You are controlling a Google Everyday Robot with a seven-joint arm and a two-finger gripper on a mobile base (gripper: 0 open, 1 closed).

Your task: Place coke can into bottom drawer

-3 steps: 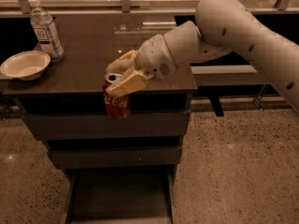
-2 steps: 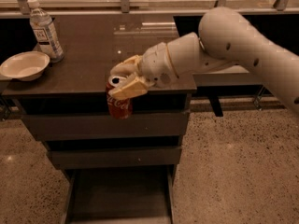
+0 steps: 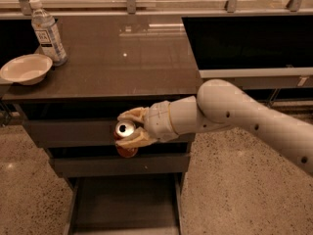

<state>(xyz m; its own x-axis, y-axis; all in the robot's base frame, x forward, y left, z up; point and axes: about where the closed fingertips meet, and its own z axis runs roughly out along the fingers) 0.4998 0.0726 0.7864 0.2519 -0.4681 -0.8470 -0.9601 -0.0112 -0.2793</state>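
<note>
My gripper (image 3: 126, 129) is shut on the coke can (image 3: 126, 140), a red can with a silver top, held upright in front of the two closed grey drawer fronts. The can hangs in the air above the bottom drawer (image 3: 124, 204), which is pulled out as a wide dark tray with pale side rails (image 3: 72, 204). The white arm (image 3: 234, 112) reaches in from the right. The lower part of the can is partly hidden by one finger.
A dark counter top (image 3: 122, 58) caps the cabinet. On its left stand a clear water bottle (image 3: 47, 32) and a white bowl (image 3: 25, 68). A speckled floor (image 3: 230, 190) lies to both sides of the drawer. A dark shelf unit (image 3: 244, 38) is at right.
The gripper has carried the can downward, from the counter's front edge to in front of the closed drawer fronts, above the open bottom drawer. The arm has lowered with it.
</note>
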